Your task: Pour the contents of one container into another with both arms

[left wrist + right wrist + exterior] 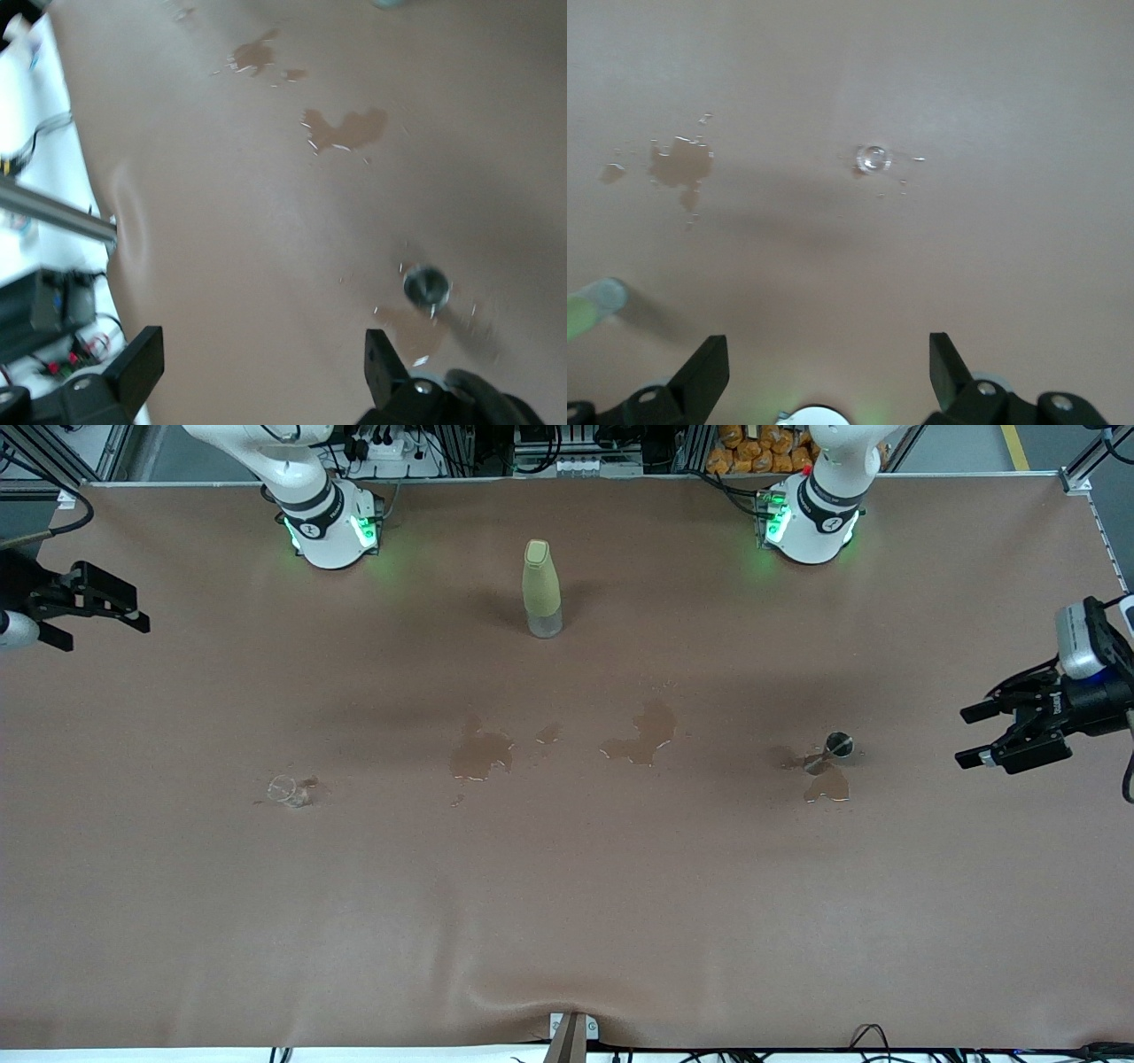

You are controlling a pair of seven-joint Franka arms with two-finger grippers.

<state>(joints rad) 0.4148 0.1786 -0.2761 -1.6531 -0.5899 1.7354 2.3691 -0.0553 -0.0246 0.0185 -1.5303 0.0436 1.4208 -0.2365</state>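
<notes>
Puddles (pixel 483 755) glisten on matte brown table (pixel 567 921) near slender capped bottle (pixel 541 588).

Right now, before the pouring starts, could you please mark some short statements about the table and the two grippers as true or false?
1. The green bottle stands upright on the table. True.
2. The left gripper holds the small metal cup. False: it is open and empty, in the air at the left arm's end of the table.
3. Wet patches lie on the table nearer to the front camera than the bottle. True.
4. The clear glass is beside the metal cup. False: the glass stands toward the right arm's end, the cup toward the left arm's end.
5. The right gripper is shut on the bottle. False: it is open, empty, away from the bottle.
</notes>
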